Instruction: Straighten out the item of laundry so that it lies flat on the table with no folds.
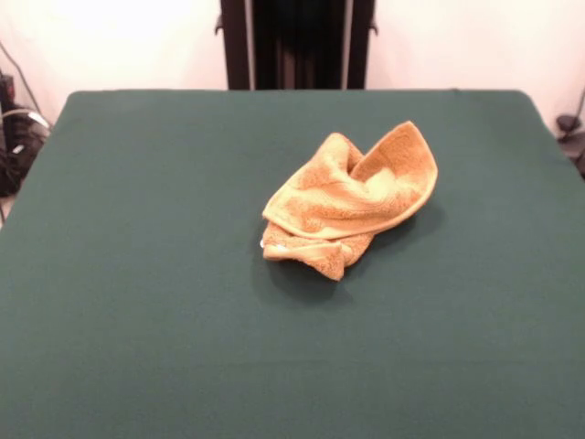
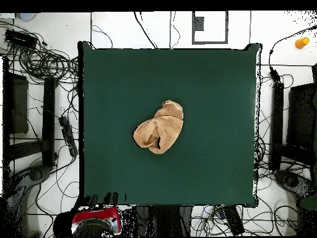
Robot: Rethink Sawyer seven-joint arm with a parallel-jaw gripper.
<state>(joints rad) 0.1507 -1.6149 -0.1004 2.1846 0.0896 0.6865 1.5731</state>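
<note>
Presently the towel [image 1: 345, 203] lies crumpled near the middle of the worktop [image 1: 137, 302], well away from every edge. From the front it shows as a bunched heap: one rounded flap stands up and curls over at the side nearest the pedestal, a hemmed edge runs across the lower part, and a thicker wad is tucked beneath on the camera's side. A small white speck, possibly the tag, shows at the heap's low left edge. From overhead the towel [image 2: 160, 127] reads as a lumpy oval with a dark fold line through it.

My arm is drawn back. A red and black part of it [image 2: 96, 220] shows off the worktop's bottom edge in the overhead view. My fingers cannot be made out in either view, so I cannot tell whether they are spread or pressed together.

Nothing rests on the green cloth besides the towel. Around the worktop, on the floor, lie tangled cables [image 2: 43, 62] and dark equipment; an orange object [image 2: 301, 43] sits at the overhead view's upper right corner. The black pedestal column [image 1: 297, 44] stands behind the far edge.
</note>
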